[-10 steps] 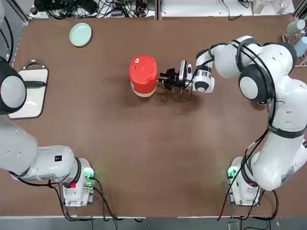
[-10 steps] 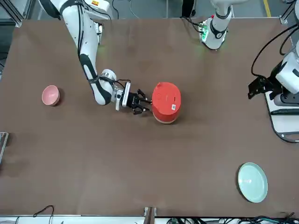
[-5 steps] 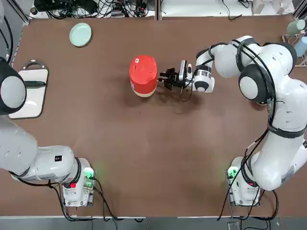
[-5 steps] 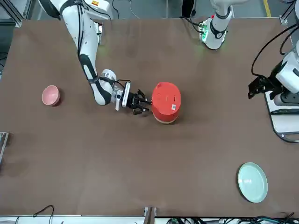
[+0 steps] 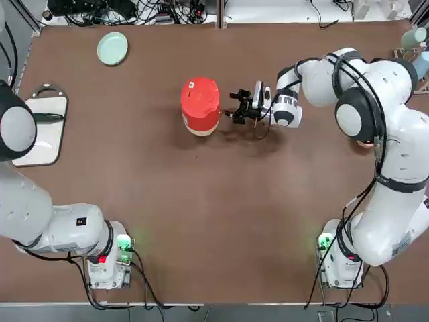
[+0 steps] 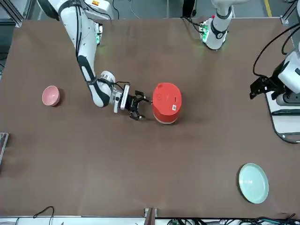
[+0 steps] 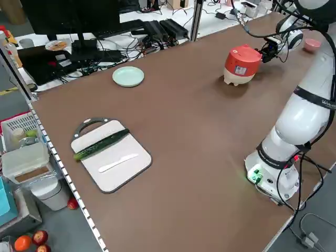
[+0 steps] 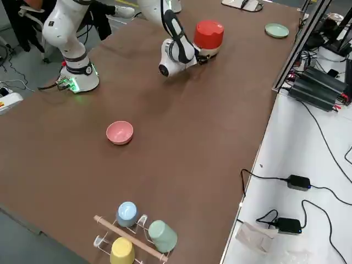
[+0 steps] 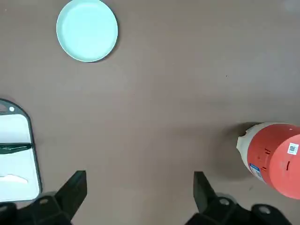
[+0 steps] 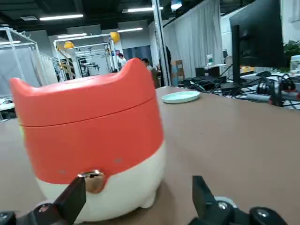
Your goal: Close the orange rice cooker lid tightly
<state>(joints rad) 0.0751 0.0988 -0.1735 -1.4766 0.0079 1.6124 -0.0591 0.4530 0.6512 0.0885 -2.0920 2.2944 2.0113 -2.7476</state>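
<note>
Orange-red cooker point(image 5: 200, 106) with cream base band; white sticker point(image 5: 191, 84) on lid point(image 5: 200, 94); pale green plate point(image 5: 112, 48); pink bowl point(image 6: 50, 95).

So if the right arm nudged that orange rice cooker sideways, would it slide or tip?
Probably slide: the orange rice cooker looks squat, on a broad cream base flat on the table. A push high on the lid could rock it. The right gripper sits low beside it, jaws open.

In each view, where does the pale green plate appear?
Top: pale green plate, upper left.
Front: lower right.
Left side: upper middle-left.
Right side: top right.
Left wrist: upper left.
Right wrist: behind the cooker.
Shared landmark: the orange rice cooker.
</note>
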